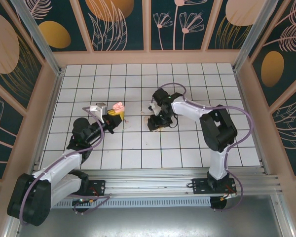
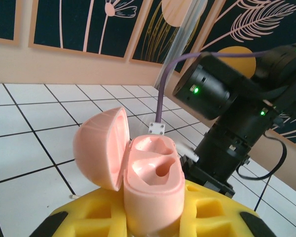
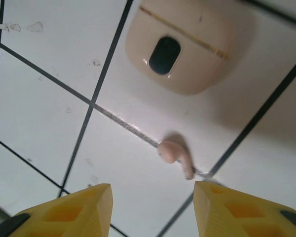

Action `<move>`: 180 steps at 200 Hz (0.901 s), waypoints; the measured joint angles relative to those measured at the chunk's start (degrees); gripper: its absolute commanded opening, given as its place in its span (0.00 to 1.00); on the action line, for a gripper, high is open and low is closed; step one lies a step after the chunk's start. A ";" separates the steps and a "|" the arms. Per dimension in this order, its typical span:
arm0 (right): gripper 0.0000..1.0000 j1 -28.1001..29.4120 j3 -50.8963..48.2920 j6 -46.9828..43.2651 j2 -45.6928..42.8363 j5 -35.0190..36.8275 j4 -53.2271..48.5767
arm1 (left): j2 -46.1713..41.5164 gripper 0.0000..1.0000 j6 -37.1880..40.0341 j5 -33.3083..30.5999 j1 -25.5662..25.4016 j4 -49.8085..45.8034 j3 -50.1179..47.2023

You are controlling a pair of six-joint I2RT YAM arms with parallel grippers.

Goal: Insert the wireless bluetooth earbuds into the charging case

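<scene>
Item, near edge: two arm bases on a metal rail, the left arm reaching toward 1 o'clock, the right arm bending back toward 10 o'clock. Item, left claw, at about 9 o'clock from the middle of the table: its yellow fingers are closed tight on the lower half of the charging case. The case is salmon-pink, held upright above the tiles, with its lid swung open toward 9 o'clock and the moulded hollows of the base facing up. Item, right claw, near the middle of the table and pointing down at the tiles. Its two yellow fingers stand partly apart with nothing gripped between them. Item, one earbud, pale pink, lying on a dark grid line of the white tiles just beyond the gap between the right claw's fingers, apart from both, its short stem pointing toward 5 o'clock. Item, beige piece with a dark oval centre, flat on the table at 12 o'clock from the earbud, near it but not touching. Item, far side: wall panels, dark teal with pale flower and leaf outlines and orange discs, framed in light wood.
</scene>
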 measured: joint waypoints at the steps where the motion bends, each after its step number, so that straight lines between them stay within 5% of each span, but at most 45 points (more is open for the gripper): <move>1: 0.48 0.00 0.00 -0.22 -0.04 0.13 0.00 | -0.02 0.11 0.00 0.02 0.00 -0.04 0.00; 89: 0.45 3.82 9.90 -6.08 5.62 11.34 -7.65 | -2.32 0.10 0.39 -0.98 0.00 -1.86 0.00; 180: 0.45 6.10 9.94 -4.50 10.38 13.97 -8.37 | -2.47 0.10 0.42 -1.40 0.00 -2.10 0.00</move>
